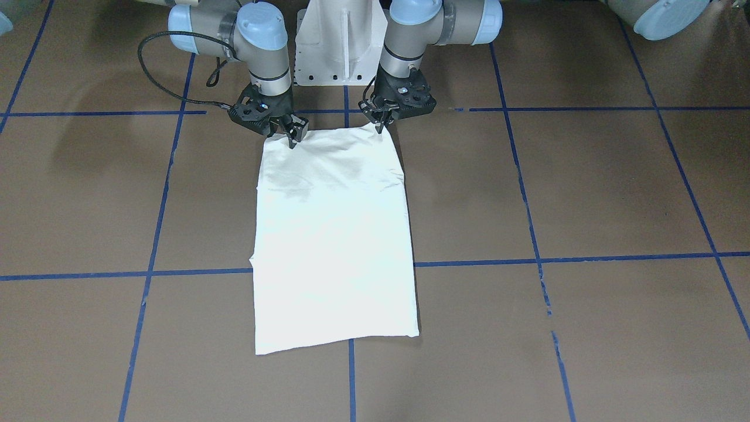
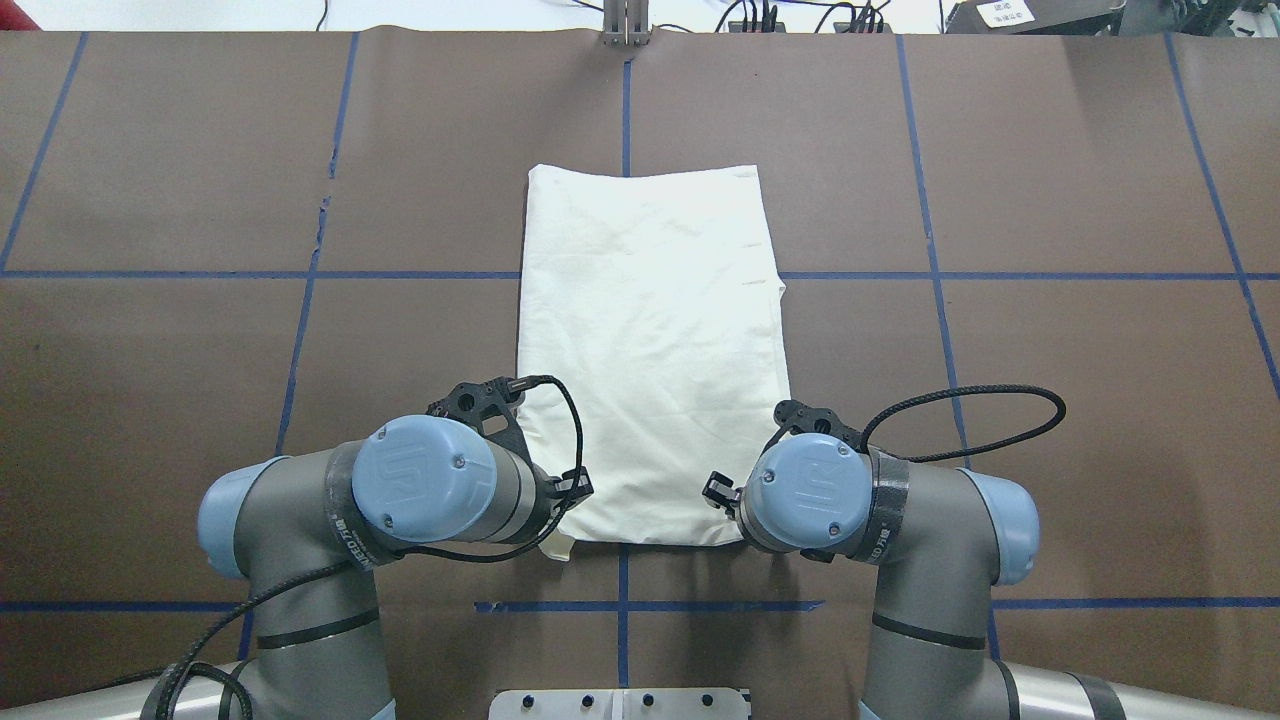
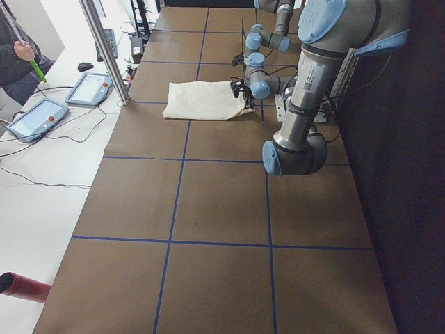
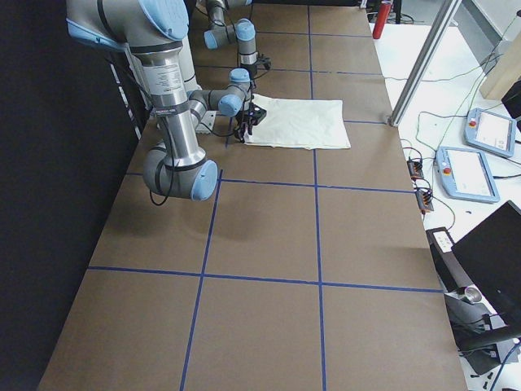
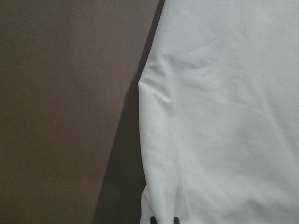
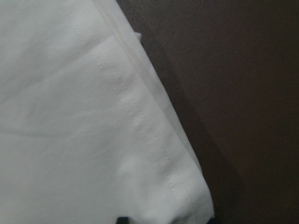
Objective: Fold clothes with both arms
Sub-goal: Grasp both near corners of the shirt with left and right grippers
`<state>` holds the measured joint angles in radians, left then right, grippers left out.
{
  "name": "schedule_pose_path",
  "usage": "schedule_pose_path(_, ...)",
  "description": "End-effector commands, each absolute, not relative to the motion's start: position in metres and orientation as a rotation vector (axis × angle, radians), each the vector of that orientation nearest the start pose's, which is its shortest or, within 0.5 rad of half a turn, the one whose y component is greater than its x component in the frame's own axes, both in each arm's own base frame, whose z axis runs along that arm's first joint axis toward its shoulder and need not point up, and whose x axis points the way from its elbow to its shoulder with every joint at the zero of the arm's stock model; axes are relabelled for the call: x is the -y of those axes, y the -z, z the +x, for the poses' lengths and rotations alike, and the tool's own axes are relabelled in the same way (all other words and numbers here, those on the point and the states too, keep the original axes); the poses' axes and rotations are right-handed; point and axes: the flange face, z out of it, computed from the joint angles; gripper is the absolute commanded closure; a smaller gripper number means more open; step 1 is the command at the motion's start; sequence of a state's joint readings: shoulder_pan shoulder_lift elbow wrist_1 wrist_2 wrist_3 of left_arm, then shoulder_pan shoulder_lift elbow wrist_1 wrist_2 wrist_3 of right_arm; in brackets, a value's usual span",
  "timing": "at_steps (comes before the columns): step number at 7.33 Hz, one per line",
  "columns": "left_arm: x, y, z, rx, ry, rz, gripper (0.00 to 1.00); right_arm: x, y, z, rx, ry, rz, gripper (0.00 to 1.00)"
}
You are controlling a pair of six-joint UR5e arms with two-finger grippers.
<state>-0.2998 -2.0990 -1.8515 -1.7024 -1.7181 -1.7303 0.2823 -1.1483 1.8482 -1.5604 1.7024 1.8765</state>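
The cream-white shirt [image 1: 334, 246] lies folded into a long rectangle, plain side up, on the brown table [image 1: 586, 193]; no print shows. My left gripper [image 1: 381, 128] is at the shirt's corner nearest the base, on the front-facing view's right, shut on the cloth, which peaks up slightly there. My right gripper [image 1: 294, 139] is at the other near corner, its fingers still open, closing on the hem. From overhead the shirt [image 2: 650, 330] reaches away from both wrists, which hide the fingers. Each wrist view shows cloth [image 5: 224, 116] [image 6: 70, 116] and dark fingertips at the bottom edge.
The white pedestal base [image 1: 340, 41] stands just behind the grippers. Blue tape lines [image 1: 586, 258] grid the table. Beyond the far edge are a metal post [image 3: 104, 49], control tablets [image 3: 35, 118] and a person [image 3: 14, 56]. A red cylinder [image 3: 21, 287] lies off the table's end.
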Motion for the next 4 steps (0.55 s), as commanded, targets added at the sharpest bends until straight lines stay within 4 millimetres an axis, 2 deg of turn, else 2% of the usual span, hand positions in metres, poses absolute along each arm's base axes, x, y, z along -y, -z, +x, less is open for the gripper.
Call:
schedule_pose_path(1, 0.2981, -0.2242, 0.5606, -0.950, 0.356, -0.070, 1.00, 0.2898, -0.3003, -0.5546, 0.733, -0.518, -0.134, 1.00)
schedule_pose_path(4, 0.2988, -0.2227, 0.5598, -0.953, 0.357, -0.069, 1.00, 0.2975, -0.2904, -0.5520, 0.755, -0.527, -0.133, 1.00)
